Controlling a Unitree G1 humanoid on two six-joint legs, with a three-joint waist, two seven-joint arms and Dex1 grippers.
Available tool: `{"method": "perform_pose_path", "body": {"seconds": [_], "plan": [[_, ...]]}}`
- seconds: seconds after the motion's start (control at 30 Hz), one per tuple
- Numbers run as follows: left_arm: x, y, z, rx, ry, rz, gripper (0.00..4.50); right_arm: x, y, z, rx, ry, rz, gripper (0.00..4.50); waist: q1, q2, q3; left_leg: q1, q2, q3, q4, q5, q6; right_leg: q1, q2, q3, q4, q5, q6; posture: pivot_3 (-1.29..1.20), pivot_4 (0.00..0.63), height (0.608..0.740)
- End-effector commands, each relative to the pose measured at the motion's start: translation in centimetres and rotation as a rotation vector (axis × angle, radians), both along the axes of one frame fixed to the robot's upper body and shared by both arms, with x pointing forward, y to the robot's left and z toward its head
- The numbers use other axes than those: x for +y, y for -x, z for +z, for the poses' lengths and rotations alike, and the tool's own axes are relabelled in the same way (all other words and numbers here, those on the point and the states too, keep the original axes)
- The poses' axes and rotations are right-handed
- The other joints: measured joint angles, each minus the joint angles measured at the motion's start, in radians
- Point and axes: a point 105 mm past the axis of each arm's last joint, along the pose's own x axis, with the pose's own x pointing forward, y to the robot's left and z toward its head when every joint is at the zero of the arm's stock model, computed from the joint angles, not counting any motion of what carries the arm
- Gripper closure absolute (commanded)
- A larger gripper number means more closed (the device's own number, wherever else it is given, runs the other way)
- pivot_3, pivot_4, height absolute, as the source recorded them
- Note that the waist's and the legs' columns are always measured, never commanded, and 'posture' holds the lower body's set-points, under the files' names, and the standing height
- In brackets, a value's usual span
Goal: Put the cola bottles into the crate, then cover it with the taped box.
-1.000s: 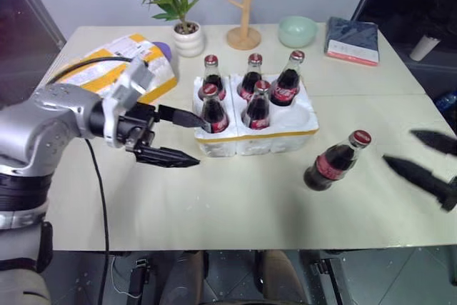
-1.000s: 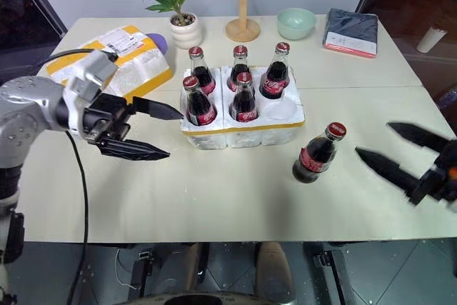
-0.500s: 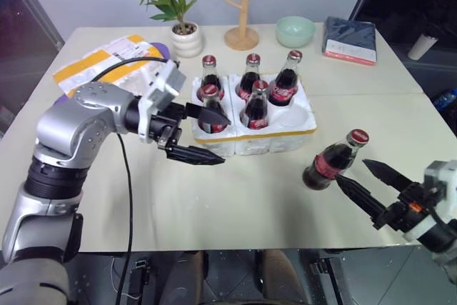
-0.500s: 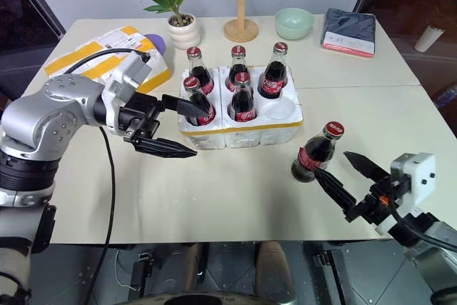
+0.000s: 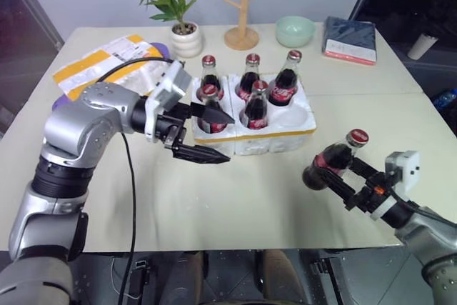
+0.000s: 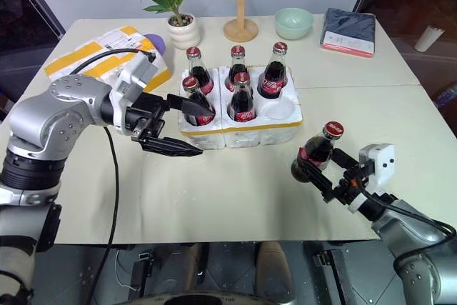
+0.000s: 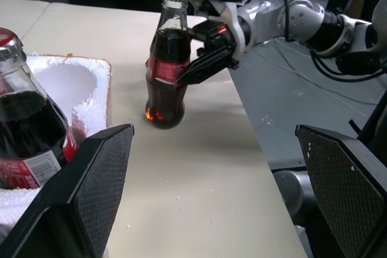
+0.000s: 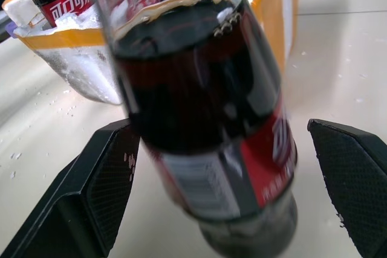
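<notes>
The crate (image 5: 296, 118) is a white foam block at mid-table, with several cola bottles (image 5: 256, 105) upright in its wells. One more cola bottle (image 5: 339, 153) stands on the table to its right. My right gripper (image 6: 315, 162) is open, one finger on each side of this bottle's body and gaps visible at both pads (image 8: 103, 179). My left gripper (image 5: 230, 137) is open and empty at the crate's front left corner, its upper finger against the nearest bottle (image 5: 209, 108). The taped box (image 5: 93, 66), with yellow bands and a label, lies at the far left behind my left arm.
Along the table's back edge stand a potted plant (image 5: 182, 23), a wooden stand (image 5: 244, 5), a green bowl (image 5: 296, 30) and a dark folded item (image 5: 351, 39). A purple object (image 5: 163, 49) peeks out by the taped box. The table's right edge (image 7: 254, 149) is well away from the loose bottle.
My right gripper has come in from the right and dropped lower, so its fingers now straddle the loose bottle. My left gripper has edged right toward the crate.
</notes>
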Motion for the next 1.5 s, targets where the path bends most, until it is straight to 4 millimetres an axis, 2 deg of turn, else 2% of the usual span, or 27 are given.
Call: {"method": "perform_pose_path", "body": {"seconds": [0.03,0.07,0.1,0.13,0.2,0.4,0.5,0.6,0.7,0.8,0.87,1.0,1.3,1.37,1.43,1.5], "plan": [[0.0,0.1,1.0,-0.056,0.007,-0.001,0.03,0.0,-0.5,0.5,-0.03,0.009,0.01,0.0,0.0,0.0,0.0,0.0,0.0,0.0,0.0,0.0,0.0,0.0,0.0,0.0,0.0,0.0,0.0,0.0,0.15,0.739],[0.0,0.1,1.0,-0.056,0.007,0.0,0.03,0.1,-0.7,0.4,-0.03,0.011,0.011,0.0,0.0,0.0,0.0,0.0,0.0,0.0,0.0,0.0,0.0,0.0,0.0,0.0,0.0,0.0,0.0,0.0,0.15,0.739],[0.0,0.1,1.0,-0.056,0.007,0.001,0.0,0.1,-0.9,0.5,-0.034,0.01,0.014,0.54,0.0,0.0,0.0,0.0,0.0,0.0,0.0,0.0,0.0,0.0,0.0,0.0,0.0,0.0,0.0,0.0,0.15,0.739],[0.0,0.2,1.0,-0.058,0.008,0.002,0.0,0.3,-0.9,0.8,-0.044,0.01,0.024,0.81,0.0,0.0,0.0,0.0,0.0,0.0,0.0,0.0,0.0,0.0,0.0,0.0,0.0,0.0,0.0,0.0,0.15,0.739],[0.0,0.2,1.0,-0.06,0.01,0.003,0.0,0.5,-0.7,1.5,-0.069,0.01,0.039,1.63,0.0,0.0,0.0,0.0,0.0,0.0,0.0,0.0,0.0,0.0,0.0,0.0,0.0,0.0,0.0,0.0,0.15,0.739],[0.3,-0.1,1.1,-0.069,0.023,0.03,0.0,1.0,0.4,6.7,-0.19,0.026,0.129,1.64,0.0,0.001,0.001,-0.001,0.0,0.0,0.0,0.0,0.0,-0.001,0.0,0.0,0.0,0.0,0.0,0.0,0.15,0.739],[0.5,-0.3,1.2,-0.073,0.041,0.058,0.0,1.7,0.2,11.5,-0.294,0.038,0.231,1.64,-0.008,0.003,0.001,-0.001,0.0,0.001,0.001,0.0,0.0,-0.001,0.0,0.001,0.0,0.0,0.0,0.0,0.15,0.739],[0.7,-0.4,1.2,-0.079,0.05,0.081,0.0,2.4,-1.3,14.7,-0.355,0.05,0.278,1.64,-0.007,0.003,0.001,0.0,0.001,0.0,0.0,0.0,0.0,-0.001,0.001,0.0,0.0,0.0,0.0,0.0,0.15,0.739],[0.9,-0.5,1.3,-0.09,0.056,0.101,0.0,3.1,-3.9,15.9,-0.367,0.076,0.272,1.64,-0.005,0.002,0.001,0.0,0.001,0.0,-0.001,0.0,0.0,-0.001,0.001,-0.001,0.0,0.0,0.0,0.0,0.15,0.739],[1.0,-0.7,1.5,-0.102,0.064,0.124,0.0,3.7,-6.5,15.5,-0.345,0.109,0.252,1.64,0.001,0.002,0.001,-0.001,0.001,0.0,0.0,0.0,0.0,-0.001,0.001,0.0,0.0,0.001,0.002,0.0,0.15,0.739],[1.1,-0.9,1.6,-0.113,0.072,0.145,0.0,4.2,-8.1,14.4,-0.309,0.131,0.256,1.64,0.0,0.002,0.002,-0.002,0.0,0.0,0.0,0.0,0.0,-0.001,0.001,-0.001,0.0,0.001,0.002,0.0,0.15,0.739],[1.4,-0.9,2.0,-0.129,0.078,0.172,0.0,4.5,-9.9,12.2,-0.255,0.199,0.251,1.64,0.0,0.002,0.002,-0.002,0.0,0.0,-0.001,0.0,0.0,-0.003,0.001,0.0,0.0,0.001,0.002,0.0,0.15,0.739],[2.3,-1.2,2.5,-0.142,0.094,0.235,0.0,5.3,-11.1,8.5,-0.148,0.185,0.289,1.64,-0.004,0.002,0.002,-0.003,0.0,0.0,-0.001,0.0,0.0,-0.004,0.001,0.0,0.001,0.002,0.003,0.0,0.15,0.739],[2.1,-1.1,2.4,-0.138,0.097,0.23,0.0,5.2,-11.5,7.7,-0.12,0.192,0.273,0.56,-0.004,0.002,0.002,-0.003,0.0,0.0,-0.001,0.0,0.0,-0.004,0.001,0.0,0.001,0.002,0.003,0.0,0.15,0.739],[1.8,-1.0,2.3,-0.134,0.097,0.221,0.0,5.2,-11.5,7.6,-0.114,0.205,0.269,0.03,-0.005,0.002,0.002,-0.002,0.0,0.0,-0.001,0.0,0.0,-0.004,0.001,0.0,0.001,0.002,0.003,0.0,0.15,0.739],[1.7,-0.9,2.3,-0.131,0.097,0.215,0.0,5.1,-11.2,7.9,-0.126,0.214,0.273,0.03,-0.004,0.002,0.002,-0.002,0.0,0.0,0.0,0.0,0.0,-0.003,0.001,0.0,0.001,0.002,0.003,0.0,0.15,0.739]]}}
